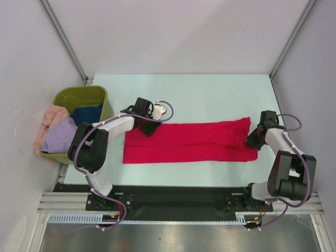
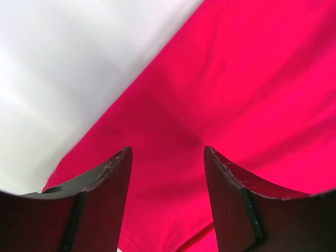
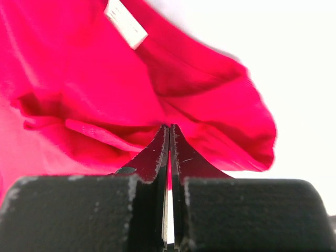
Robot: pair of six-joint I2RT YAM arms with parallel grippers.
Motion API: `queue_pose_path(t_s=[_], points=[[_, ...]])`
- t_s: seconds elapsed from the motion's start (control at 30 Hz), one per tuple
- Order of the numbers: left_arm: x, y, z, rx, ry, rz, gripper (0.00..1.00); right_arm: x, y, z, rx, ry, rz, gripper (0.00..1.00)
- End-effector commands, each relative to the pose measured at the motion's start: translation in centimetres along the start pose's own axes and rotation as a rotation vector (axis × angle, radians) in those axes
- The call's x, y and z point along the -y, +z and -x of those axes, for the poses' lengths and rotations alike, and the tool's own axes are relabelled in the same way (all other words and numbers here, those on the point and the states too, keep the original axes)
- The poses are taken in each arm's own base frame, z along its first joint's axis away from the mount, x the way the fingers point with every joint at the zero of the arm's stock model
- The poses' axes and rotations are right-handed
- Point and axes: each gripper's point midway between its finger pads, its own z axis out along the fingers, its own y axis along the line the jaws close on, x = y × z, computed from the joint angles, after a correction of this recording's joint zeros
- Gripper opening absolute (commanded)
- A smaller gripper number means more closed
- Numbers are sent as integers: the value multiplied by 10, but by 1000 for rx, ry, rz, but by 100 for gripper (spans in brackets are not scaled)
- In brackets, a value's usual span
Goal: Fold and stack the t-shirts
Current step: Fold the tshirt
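The red t-shirt (image 1: 189,142) lies on the table as a long band folded lengthwise, running left to right. My left gripper (image 1: 148,126) is open just above the band's far-left corner; in the left wrist view its jaws (image 2: 168,152) stand wide apart over flat red cloth (image 2: 236,79), holding nothing. My right gripper (image 1: 254,139) is at the band's right end. In the right wrist view it (image 3: 170,127) is shut on a bunched fold of the red shirt (image 3: 79,79), with the white neck label (image 3: 126,23) showing above. Lavender (image 1: 58,135), peach-pink (image 1: 52,115) and dark blue (image 1: 86,113) shirts lie in and over the tub.
The olive-green tub (image 1: 79,95) stands at the table's left edge, close to the left arm. The pale table (image 1: 210,94) stretches behind the red band. Grey walls with metal posts enclose the back and both sides.
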Motion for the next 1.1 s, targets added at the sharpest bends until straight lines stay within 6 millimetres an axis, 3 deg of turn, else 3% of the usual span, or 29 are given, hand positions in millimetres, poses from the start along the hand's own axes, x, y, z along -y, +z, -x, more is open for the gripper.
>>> queue_pose_path(t_s=[0.0,0.1,0.17,0.2,0.23,0.37,0.57,0.63,0.7,0.73,0.8,0.97,1.07], points=[[-9,12,-15,-36,23,31,63,26,-5,-10,-5,23,-69,0],[-16,15,-26,-59,19,54,62,35,-5,-19,-28,57,-73,0],[-20,15,-31,-71,12,62,61,44,-4,-15,-19,100,-76,0],[-20,15,-31,-68,10,61,60,39,-3,-16,-36,114,-40,1],[-22,13,-32,-68,6,62,61,40,-2,-12,-31,133,-25,10],[-22,13,-32,-69,12,63,61,33,-4,1,-37,125,1,20],[-25,10,-33,-61,2,73,61,36,-27,28,52,122,1,23],[-24,10,-32,-60,2,67,61,23,-37,37,95,85,60,27],[-24,10,-31,-56,2,63,62,-11,-43,37,108,-55,197,34],[-24,10,-30,-53,1,61,62,-21,-41,32,87,-108,227,40],[-24,10,-30,-56,-1,60,62,-36,-40,18,24,-232,219,42],[-25,4,-24,-47,0,58,62,-35,-14,-4,-110,-292,160,41],[-25,0,-21,-42,-3,58,62,-38,-11,-2,-101,-303,160,42]])
